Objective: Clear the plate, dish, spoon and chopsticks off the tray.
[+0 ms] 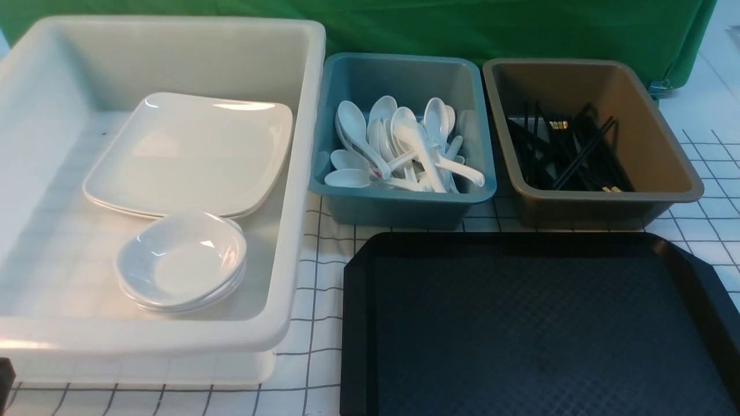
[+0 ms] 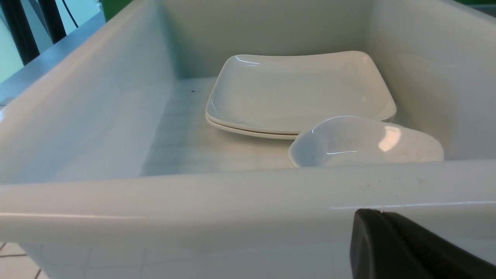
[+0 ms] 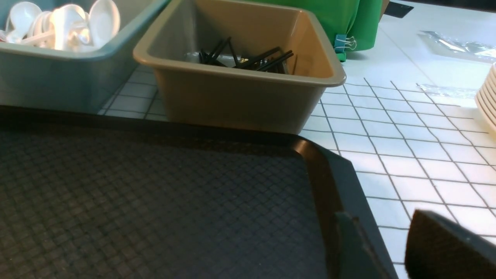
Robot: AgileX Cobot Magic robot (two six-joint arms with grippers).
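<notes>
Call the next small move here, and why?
Probably none beyond parking both arms: the tray shows bare in the front view. Plates and dishes sit in the white tub, spoons in the teal bin, chopsticks in the brown bin.

Black tray (image 3: 155, 201) bare; brown bin (image 3: 240, 89) with chopsticks (image 3: 248, 58) just beyond its far edge; teal bin (image 3: 58, 73) alongside.

My tray (image 1: 537, 323) runs off the picture's bottom edge. I see only one dark bit of my left gripper (image 2: 407, 248), so its jaws stay hidden.
</notes>
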